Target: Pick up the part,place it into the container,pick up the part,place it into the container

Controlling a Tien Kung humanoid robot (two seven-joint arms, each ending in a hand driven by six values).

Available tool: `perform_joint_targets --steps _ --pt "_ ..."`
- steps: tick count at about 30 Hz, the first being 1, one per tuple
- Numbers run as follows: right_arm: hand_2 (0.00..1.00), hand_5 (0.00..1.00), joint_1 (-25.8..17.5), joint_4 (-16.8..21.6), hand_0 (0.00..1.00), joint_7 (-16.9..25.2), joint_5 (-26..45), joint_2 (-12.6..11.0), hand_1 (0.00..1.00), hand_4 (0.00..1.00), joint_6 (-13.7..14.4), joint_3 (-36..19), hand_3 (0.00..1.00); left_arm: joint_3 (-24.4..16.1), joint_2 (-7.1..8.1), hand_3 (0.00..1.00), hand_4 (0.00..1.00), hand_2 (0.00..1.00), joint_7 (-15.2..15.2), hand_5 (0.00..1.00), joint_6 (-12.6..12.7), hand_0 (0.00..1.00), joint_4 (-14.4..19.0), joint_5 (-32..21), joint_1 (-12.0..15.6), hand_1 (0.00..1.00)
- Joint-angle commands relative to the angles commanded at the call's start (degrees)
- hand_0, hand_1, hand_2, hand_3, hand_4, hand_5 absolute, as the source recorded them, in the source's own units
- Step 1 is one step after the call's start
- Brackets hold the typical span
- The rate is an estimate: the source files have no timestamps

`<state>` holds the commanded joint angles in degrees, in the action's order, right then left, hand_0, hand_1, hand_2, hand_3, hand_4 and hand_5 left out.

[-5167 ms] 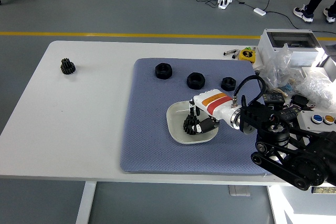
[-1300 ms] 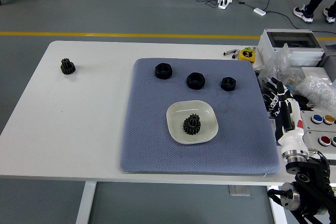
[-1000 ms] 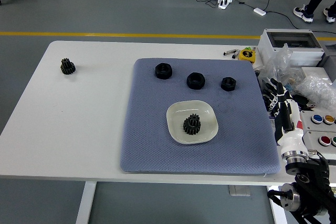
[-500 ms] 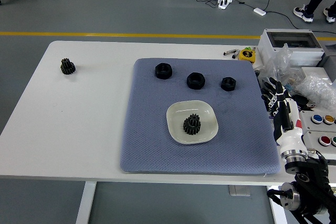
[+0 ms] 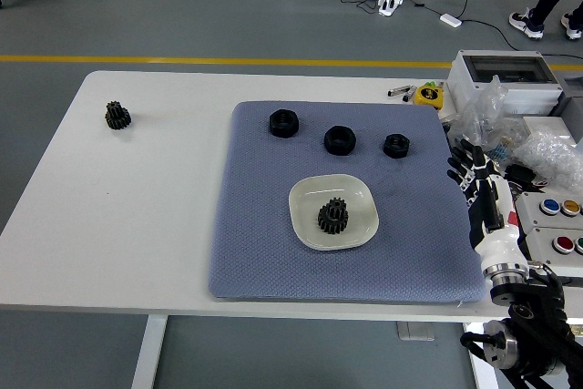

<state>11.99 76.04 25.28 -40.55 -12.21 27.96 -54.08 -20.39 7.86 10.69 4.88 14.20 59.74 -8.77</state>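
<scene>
A black gear (image 5: 333,214) lies in the white dish (image 5: 310,202) on the blue-grey mat (image 5: 264,225). A second black gear (image 5: 117,115) sits on the bare table at the far left. Three black nuts stand in a row at the mat's far side: one (image 5: 284,122) on the left, one (image 5: 340,139) in the middle, one (image 5: 396,145) on the right. My right hand (image 5: 465,167) hovers at the mat's right edge, fingers spread and holding nothing, well to the right of the dish. My left arm is out of view.
Clear plastic bags (image 5: 510,134), a grey box (image 5: 503,72) and a button panel (image 5: 557,225) crowd the table's right end. A yellow tape measure (image 5: 428,95) and pens lie past the mat's far right corner. A person's feet (image 5: 545,23) show at top right.
Five seconds ago my right hand was in the dish with the gear; it has let go and pulled back to the right. Over the last second it drifted slightly left toward the mat.
</scene>
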Motion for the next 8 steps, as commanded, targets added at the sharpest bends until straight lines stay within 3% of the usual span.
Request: perform_joint_targets --steps 8 --pt "0.833 0.915 0.3 -0.5 0.851 -1.4 -1.0 -0.3 0.817 0.998 -3.8 -0.5 0.855 -0.2 0.05 0.591 0.641 0.634 0.0 0.587 -0.2 0.67 0.0 0.5 0.0 0.633"
